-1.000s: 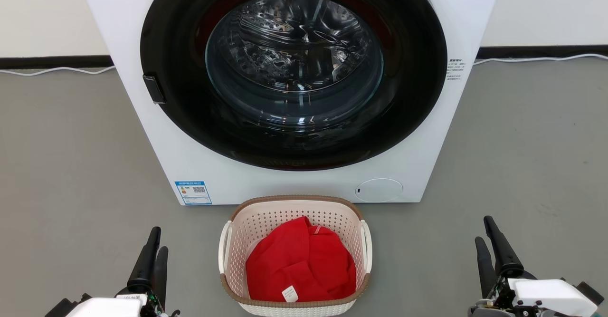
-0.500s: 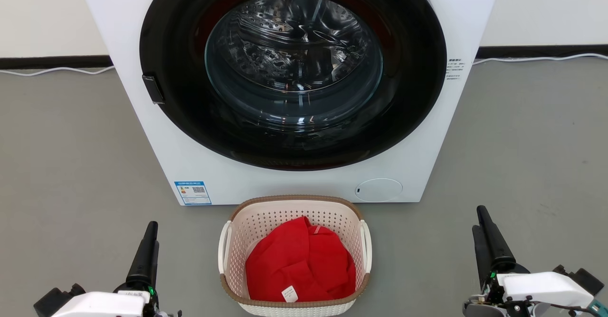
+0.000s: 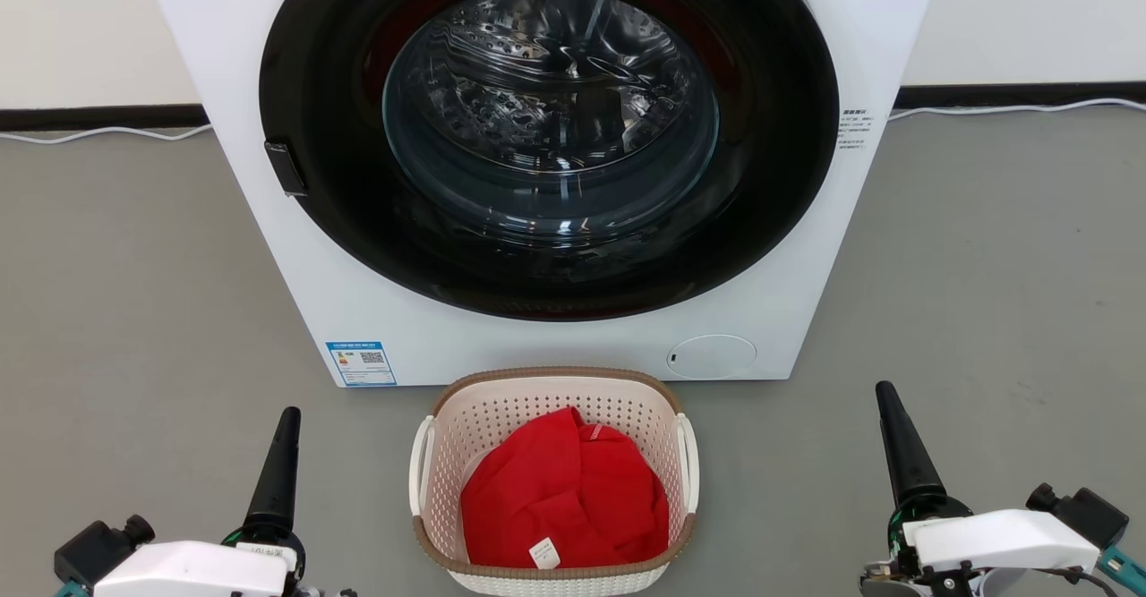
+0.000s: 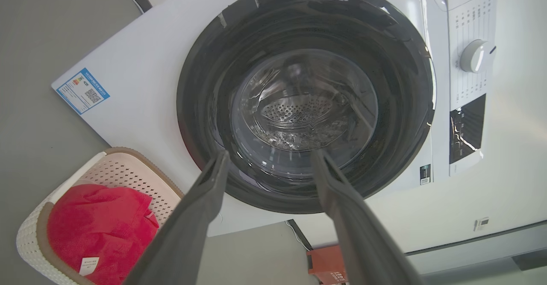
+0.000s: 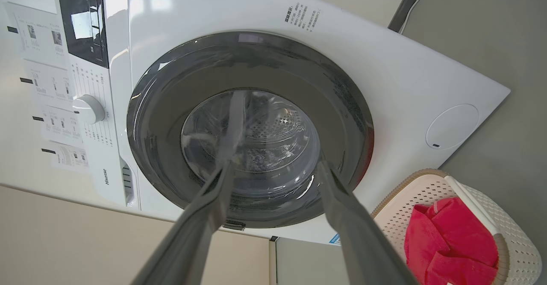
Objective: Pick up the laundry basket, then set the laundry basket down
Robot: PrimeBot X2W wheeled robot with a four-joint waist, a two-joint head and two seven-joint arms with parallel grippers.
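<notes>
**Head view.** The laundry basket (image 3: 501,418) stands on the grey floor (image 3: 134,311), in the middle at the bottom, just in front of the white washer (image 3: 788,293). I cannot tell whether the 2 touch. A red cloth (image 3: 564,490) lies bunched inside the basket, with a white tag (image 3: 544,552) near its front edge. The washer's round dark door (image 3: 313,248) is closed, and a blue label (image 3: 361,362) sits at its lower left corner. The left claw (image 3: 286,422) points up at the lower left and the right claw (image 3: 888,400) at the lower right. Each is well apart from the basket, 1 on either side, and neither touches it. From here each claw shows as 1 dark spike, so its gap cannot be read.

**Left wrist view.** The left claw (image 4: 270,153) is wide, its 2 fingers (image 4: 205,199) spread, with nothing between them but the washer door beyond. The basket (image 4: 128,174) sits at the lower left with the red cloth (image 4: 98,216) in it, clear of the fingers. A white dial (image 4: 474,55) shows on the washer's panel.

**Right wrist view.** The right claw (image 5: 275,165) is also wide and holds nothing, and it frames the door glass. The basket (image 5: 427,191) lies at the lower right, off to the side of the fingers (image 5: 350,216), with the red cloth (image 5: 453,242) inside. The dial (image 5: 89,109) is at the left.
</notes>
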